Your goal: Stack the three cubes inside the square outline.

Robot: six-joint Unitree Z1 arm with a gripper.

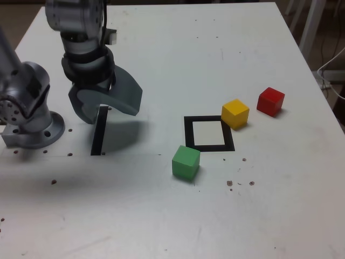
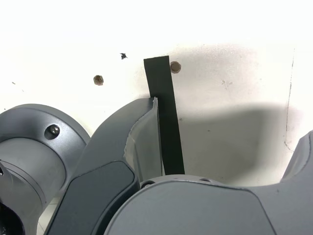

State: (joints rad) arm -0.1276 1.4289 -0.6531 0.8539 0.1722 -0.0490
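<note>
Approaching the green cube [image 1: 186,163] calls for centring the gripper [image 1: 111,110] squarely over it before descending. The jaws stand wide apart, holding nothing.

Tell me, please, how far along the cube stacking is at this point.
Nothing looks stacked yet: the square outline has no cube inside. The gripper stands open and holds nothing, over the black strip. All three remain to be placed: green cube, yellow cube by the outline's corner, and red cube.
</note>
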